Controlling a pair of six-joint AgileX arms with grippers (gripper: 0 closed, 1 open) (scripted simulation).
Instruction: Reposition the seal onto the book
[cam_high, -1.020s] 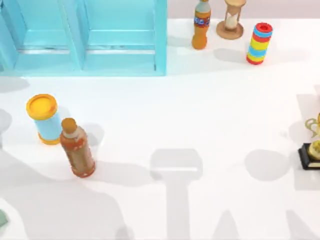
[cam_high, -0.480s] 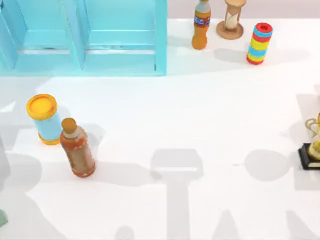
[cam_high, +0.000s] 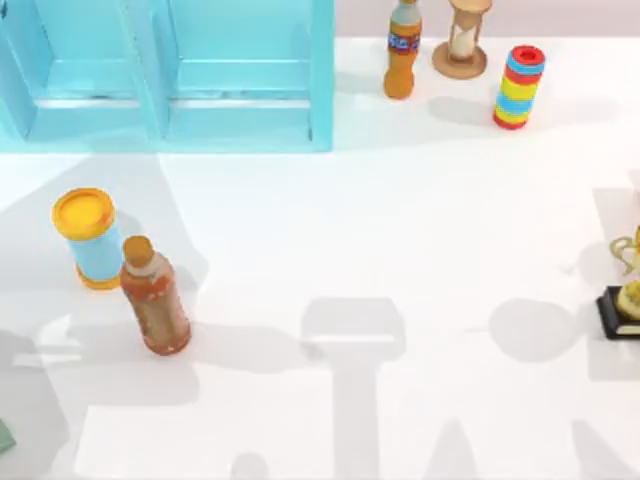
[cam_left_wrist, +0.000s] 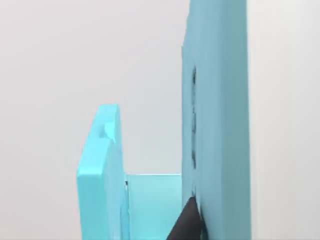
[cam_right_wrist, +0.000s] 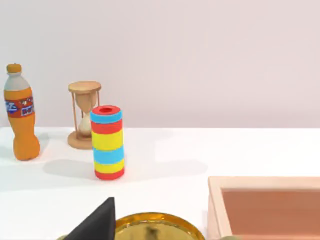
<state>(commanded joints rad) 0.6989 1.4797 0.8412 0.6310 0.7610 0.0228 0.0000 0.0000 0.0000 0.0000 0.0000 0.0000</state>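
The seal is out of view, and so is the book. A dark tip of my left gripper (cam_left_wrist: 187, 225) shows in the left wrist view, close against the side wall of a light blue shelf unit (cam_left_wrist: 215, 100). In the right wrist view a dark tip of my right gripper (cam_right_wrist: 95, 222) hangs just above a golden trophy (cam_right_wrist: 155, 227). On the table in the top view, the arms appear as grey shadows.
The shelf unit (cam_high: 170, 70) stands back left. A brown bottle (cam_high: 155, 297) and a yellow-lidded blue can (cam_high: 88, 238) stand left. An orange soda bottle (cam_high: 402, 48), hourglass (cam_high: 463, 40) and striped cylinder (cam_high: 519, 86) stand at the back. The trophy (cam_high: 628, 300) is at the right edge, beside a wooden box (cam_right_wrist: 265, 205).
The shadow on the table's left side has shifted, thinning at the lower left and now reaching up toward the shelf unit. No object has moved.
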